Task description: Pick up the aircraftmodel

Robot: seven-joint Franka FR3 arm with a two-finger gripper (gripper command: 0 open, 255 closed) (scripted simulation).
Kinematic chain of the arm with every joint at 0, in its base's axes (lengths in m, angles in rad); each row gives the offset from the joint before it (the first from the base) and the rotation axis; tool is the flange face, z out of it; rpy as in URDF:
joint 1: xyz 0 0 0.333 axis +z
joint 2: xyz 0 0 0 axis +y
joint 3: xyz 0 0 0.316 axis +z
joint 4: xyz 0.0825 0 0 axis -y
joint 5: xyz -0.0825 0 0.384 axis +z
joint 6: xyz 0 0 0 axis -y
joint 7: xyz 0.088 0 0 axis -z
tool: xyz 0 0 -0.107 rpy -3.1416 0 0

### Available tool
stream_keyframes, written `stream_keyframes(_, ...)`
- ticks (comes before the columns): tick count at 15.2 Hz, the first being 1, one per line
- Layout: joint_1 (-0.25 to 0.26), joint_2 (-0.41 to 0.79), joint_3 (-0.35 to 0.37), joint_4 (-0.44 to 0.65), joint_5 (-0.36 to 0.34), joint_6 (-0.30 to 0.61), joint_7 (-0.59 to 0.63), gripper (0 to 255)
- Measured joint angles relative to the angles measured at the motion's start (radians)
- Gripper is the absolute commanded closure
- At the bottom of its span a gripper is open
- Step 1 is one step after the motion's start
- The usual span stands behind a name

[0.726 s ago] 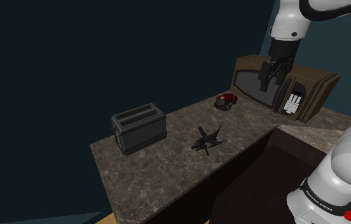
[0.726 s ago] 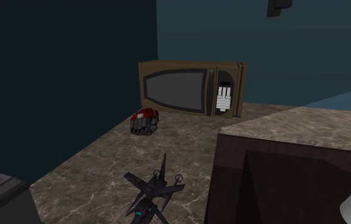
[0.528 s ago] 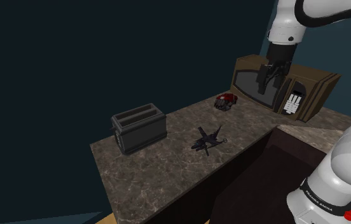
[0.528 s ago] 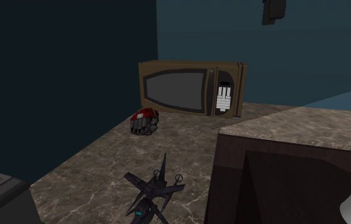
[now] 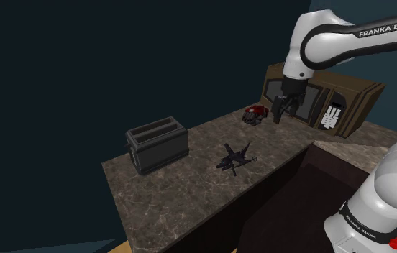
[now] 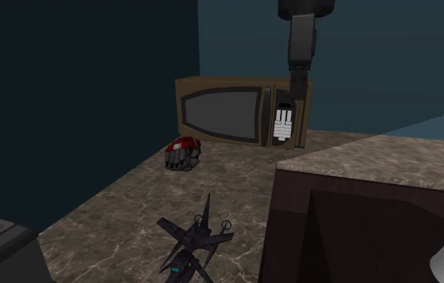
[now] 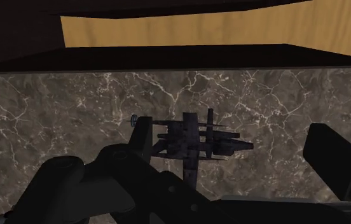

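The aircraft model (image 5: 234, 158) is a small dark plane with thin wings, lying flat on the marble counter (image 5: 190, 190) near its front edge. It also lies low in the second exterior view (image 6: 192, 245). In the wrist view the aircraft model (image 7: 196, 141) is ahead of the gripper, with one black finger (image 7: 333, 162) beside it. My gripper (image 5: 282, 112) hangs open in the air in front of the microwave, well behind and above the model. Its black hand (image 6: 299, 76) points down and holds nothing.
A brown microwave (image 5: 323, 97) stands at the back of the counter. A red and dark object (image 5: 256, 113) lies left of the gripper in the shoulder view. A dark toaster (image 5: 157, 145) sits at the shoulder view's left. A raised dark cabinet block (image 6: 373, 209) borders the counter.
The arm has swung down and toward the shoulder view's left, still in front of the microwave. The fingers stay apart. The model has not moved.
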Motion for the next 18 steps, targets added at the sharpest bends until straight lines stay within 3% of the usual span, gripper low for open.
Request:
stream_keyframes(10,0.022,0.329,-0.056,-0.056,0.060,0.392,-0.093,0)
stream_keyframes(18,0.055,0.679,-0.086,0.021,0.216,0.660,-0.249,0)
